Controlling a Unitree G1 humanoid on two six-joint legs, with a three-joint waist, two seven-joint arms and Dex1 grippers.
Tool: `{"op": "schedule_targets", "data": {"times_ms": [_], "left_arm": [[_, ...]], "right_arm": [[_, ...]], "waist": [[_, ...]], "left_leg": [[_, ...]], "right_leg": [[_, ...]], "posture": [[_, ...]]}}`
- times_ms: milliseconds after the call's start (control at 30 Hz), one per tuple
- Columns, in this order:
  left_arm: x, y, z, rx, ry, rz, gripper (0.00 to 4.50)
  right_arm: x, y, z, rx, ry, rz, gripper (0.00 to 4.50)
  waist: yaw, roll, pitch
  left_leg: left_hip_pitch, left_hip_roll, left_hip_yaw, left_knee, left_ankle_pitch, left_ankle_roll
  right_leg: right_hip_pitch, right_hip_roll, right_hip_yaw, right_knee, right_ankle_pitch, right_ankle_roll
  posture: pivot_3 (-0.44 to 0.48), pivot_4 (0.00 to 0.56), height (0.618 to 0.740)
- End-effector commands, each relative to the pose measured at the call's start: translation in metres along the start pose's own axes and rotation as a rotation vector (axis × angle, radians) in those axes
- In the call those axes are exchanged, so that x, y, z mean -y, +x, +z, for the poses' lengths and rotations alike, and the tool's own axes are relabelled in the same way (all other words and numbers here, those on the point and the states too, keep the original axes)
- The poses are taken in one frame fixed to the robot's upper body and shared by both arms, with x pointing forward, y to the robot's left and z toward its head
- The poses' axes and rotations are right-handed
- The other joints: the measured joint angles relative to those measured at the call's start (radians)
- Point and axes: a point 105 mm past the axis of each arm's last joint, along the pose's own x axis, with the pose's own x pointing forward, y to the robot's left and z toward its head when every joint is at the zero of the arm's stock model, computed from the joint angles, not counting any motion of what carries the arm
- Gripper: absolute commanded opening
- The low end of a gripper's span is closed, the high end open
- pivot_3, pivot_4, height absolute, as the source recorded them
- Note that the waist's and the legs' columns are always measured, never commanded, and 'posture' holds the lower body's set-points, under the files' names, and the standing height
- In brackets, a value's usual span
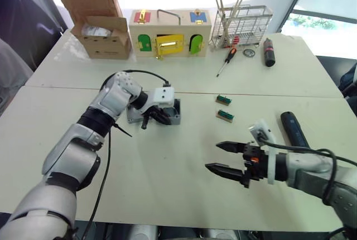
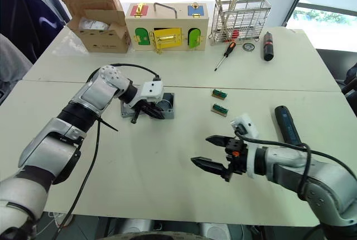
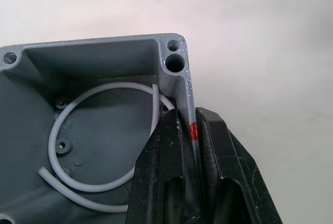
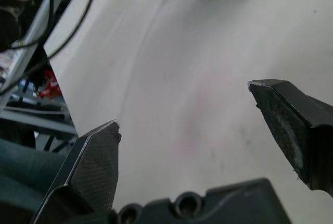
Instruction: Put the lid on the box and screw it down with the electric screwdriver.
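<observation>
The box point(image 1: 174, 113), small and grey, sits at the table's left centre; the left wrist view shows a white wire point(image 3: 78, 146) coiled inside it and a red mark on one wall. My left gripper point(image 1: 160, 116) is shut on that marked wall, one finger inside and one outside point(image 3: 184, 120). A flat grey piece, apparently the lid point(image 2: 127, 109), lies against the box's left side, partly hidden by my wrist. The dark blue electric screwdriver point(image 1: 294, 129) lies on the table to the right. My right gripper point(image 1: 226, 158) hovers open over bare table, left of the screwdriver.
At the back stand a cardboard carton point(image 1: 100, 28), a wooden box with coloured doors point(image 1: 170, 33) and a wire rack point(image 1: 242, 25). A red-and-black hand screwdriver point(image 1: 227, 58) and a short black cylinder point(image 1: 269, 52) lie near the rack. Two small green parts point(image 1: 224, 100) lie mid-table.
</observation>
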Motion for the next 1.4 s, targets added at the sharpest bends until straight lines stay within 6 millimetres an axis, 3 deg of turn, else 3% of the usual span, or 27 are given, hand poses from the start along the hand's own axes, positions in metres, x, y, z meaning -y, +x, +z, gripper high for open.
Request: {"op": "schedule_targets", "data": {"times_ms": [33, 167, 367, 567, 1033, 1100, 1133, 1267, 1400], "left_arm": [[0.015, 0.001, 0.032, 0.010, 0.233, -0.130, 0.02], [0.028, 0.014, 0.041, 0.004, 0.358, -0.255, 0.02], [0.027, 0.029, 0.042, -0.013, 0.449, -0.321, 0.02], [0.027, 0.038, 0.043, -0.009, 0.485, -0.360, 0.02], [0.040, 0.045, 0.038, 0.018, 0.504, -0.427, 0.02], [0.038, 0.045, 0.038, 0.024, 0.509, -0.412, 0.94], [0.037, 0.045, 0.038, 0.024, 0.514, -0.409, 1.18], [0.032, 0.032, 0.040, 0.039, 0.481, -0.366, 3.11], [0.024, 0.000, 0.049, 0.056, 0.416, -0.278, 3.11]], "right_arm": [[-0.008, -0.006, 0.003, -0.007, -0.028, 0.031, 4.50], [-0.010, 0.000, 0.003, 0.016, -0.022, 0.025, 4.50], [-0.017, 0.001, -0.001, 0.040, -0.002, 0.003, 4.50], [-0.026, 0.001, -0.004, 0.056, 0.019, -0.013, 4.50], [-0.023, 0.003, -0.002, 0.066, 0.026, -0.041, 4.50], [-0.021, 0.003, -0.001, 0.062, 0.024, -0.043, 4.50], [-0.020, 0.002, -0.001, 0.061, 0.023, -0.043, 4.50], [-0.018, 0.002, -0.001, 0.044, 0.014, -0.031, 4.50], [-0.017, -0.001, 0.001, 0.017, -0.006, -0.009, 4.50]], "waist": [[-0.001, 0.000, 0.000], [0.000, 0.000, 0.000], [0.001, 0.000, 0.000], [-0.002, 0.000, 0.000], [-0.001, 0.000, 0.000], [-0.001, 0.000, 0.000], [-0.001, 0.000, 0.000], [-0.003, 0.000, 0.000], [-0.005, 0.000, 0.000]], "left_leg": [[0.000, 0.000, 0.000, 0.000, 0.000, 0.000], [0.000, 0.001, 0.000, 0.000, 0.000, 0.000], [0.000, 0.001, -0.001, 0.000, 0.000, 0.000], [0.000, 0.001, -0.001, 0.001, 0.000, 0.000], [0.000, 0.001, -0.001, 0.002, 0.000, 0.000], [0.000, 0.001, -0.001, 0.002, 0.000, 0.000], [0.000, 0.001, -0.001, 0.002, 0.000, 0.000], [0.000, 0.001, -0.001, 0.002, 0.000, 0.000], [0.000, 0.002, -0.001, 0.002, 0.000, 0.001]], "right_leg": [[0.000, 0.000, 0.000, 0.000, 0.000, 0.000], [0.000, 0.000, 0.001, 0.000, 0.000, 0.000], [0.000, 0.001, 0.001, 0.000, 0.000, 0.000], [0.000, 0.002, 0.001, 0.000, 0.000, 0.000], [0.000, 0.002, 0.001, 0.000, 0.000, 0.000], [0.000, 0.002, 0.001, 0.000, 0.000, 0.000], [0.000, 0.002, 0.001, 0.000, 0.000, 0.000], [0.000, 0.002, 0.001, 0.000, 0.000, 0.000], [0.000, 0.003, 0.001, 0.000, 0.000, 0.000]], "posture": [[0.000, 0.150, 0.740], [0.000, 0.150, 0.740], [0.000, 0.150, 0.740], [0.000, 0.150, 0.740], [0.000, 0.150, 0.740], [0.000, 0.150, 0.740], [0.000, 0.150, 0.740], [0.000, 0.150, 0.740], [0.000, 0.150, 0.740]]}}
